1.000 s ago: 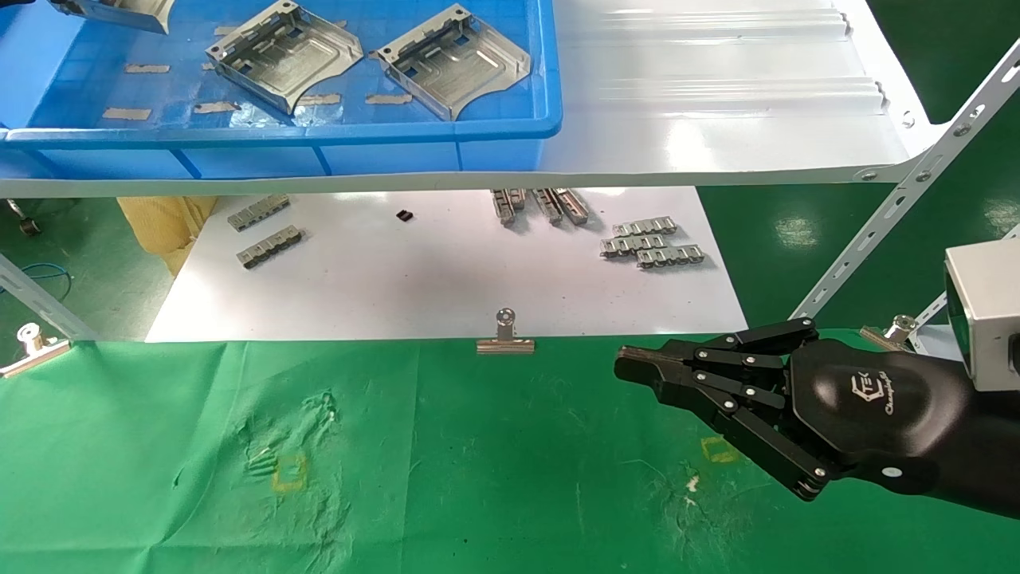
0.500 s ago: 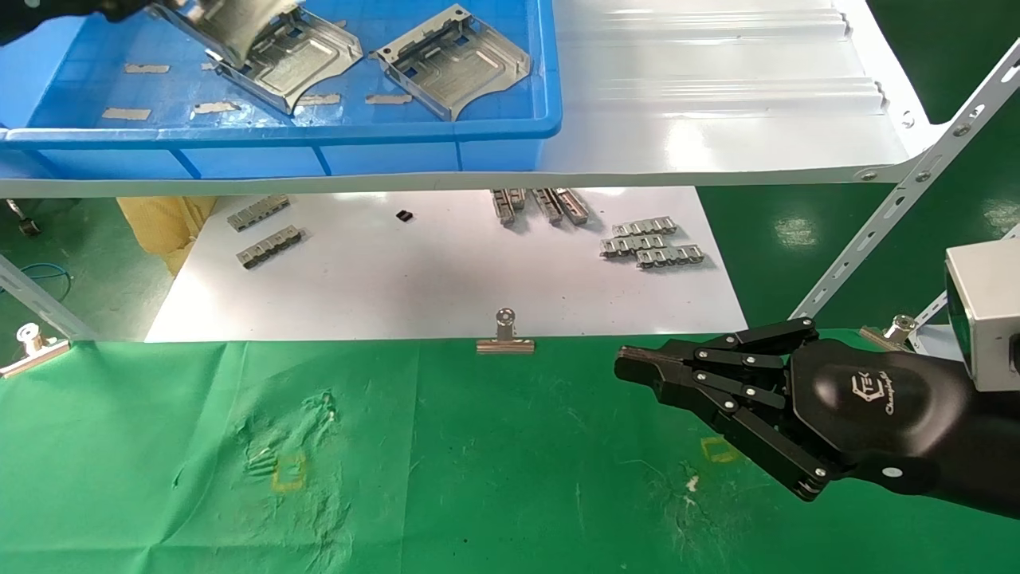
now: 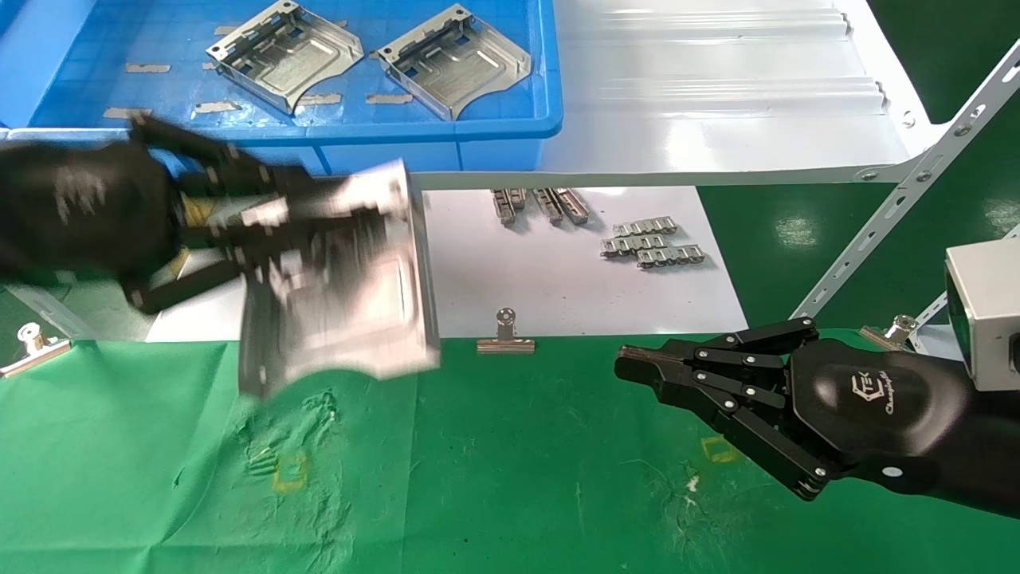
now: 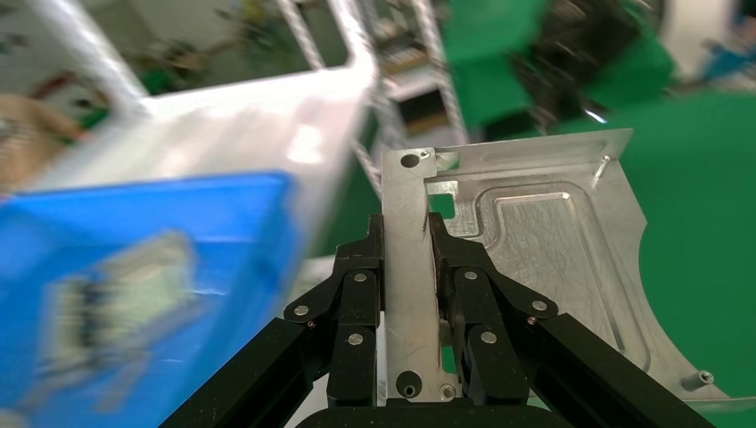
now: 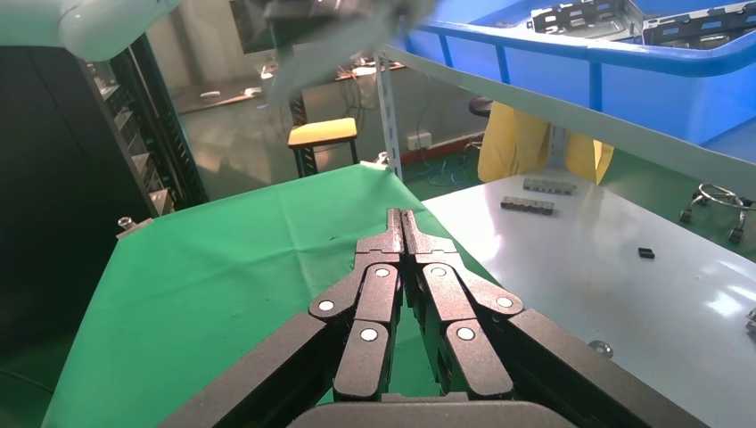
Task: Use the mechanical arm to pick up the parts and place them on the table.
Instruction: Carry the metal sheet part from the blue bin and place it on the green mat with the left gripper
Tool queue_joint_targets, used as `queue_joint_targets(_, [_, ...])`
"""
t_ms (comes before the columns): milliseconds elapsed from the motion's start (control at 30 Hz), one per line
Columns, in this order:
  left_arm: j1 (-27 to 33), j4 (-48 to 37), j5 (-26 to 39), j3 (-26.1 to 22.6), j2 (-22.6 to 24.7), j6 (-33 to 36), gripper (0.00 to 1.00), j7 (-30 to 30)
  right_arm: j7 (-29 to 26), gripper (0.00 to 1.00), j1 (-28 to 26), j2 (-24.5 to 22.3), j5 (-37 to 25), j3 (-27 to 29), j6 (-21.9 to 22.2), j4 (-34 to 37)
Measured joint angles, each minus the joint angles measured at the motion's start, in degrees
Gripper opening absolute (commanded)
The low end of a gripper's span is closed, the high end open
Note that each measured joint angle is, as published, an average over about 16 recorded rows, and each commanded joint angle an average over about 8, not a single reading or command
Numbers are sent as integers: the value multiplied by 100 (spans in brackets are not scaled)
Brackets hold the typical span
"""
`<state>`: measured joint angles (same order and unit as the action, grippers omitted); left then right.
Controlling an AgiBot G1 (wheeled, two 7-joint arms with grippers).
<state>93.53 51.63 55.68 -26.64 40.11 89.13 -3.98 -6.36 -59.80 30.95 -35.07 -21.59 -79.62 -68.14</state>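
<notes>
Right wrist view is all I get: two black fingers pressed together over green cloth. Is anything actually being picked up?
Observer: Not by that right pincer. The left pincer is shut on a silver plate, clamping its flat edge strip.
Operator: Is the plate on the cloth yet?
Observer: No. In the head view it is held up over the line where the white board meets the green table.
Operator: Is there a spot marked for it?
Observer: There is a small yellow square mark on the cloth, just nearer the robot than the plate.
</notes>
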Motion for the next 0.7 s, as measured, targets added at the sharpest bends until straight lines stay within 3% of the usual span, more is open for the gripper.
queue_joint_targets(300, [-137, 220, 49, -866, -311, 154, 0, -725, 0, 0, 0, 0, 0, 0, 0, 0])
queue_joint_targets(700, [-490, 324, 855, -1560, -554, -354, 0, -1131, 0, 0, 0, 0, 0, 0, 0, 0])
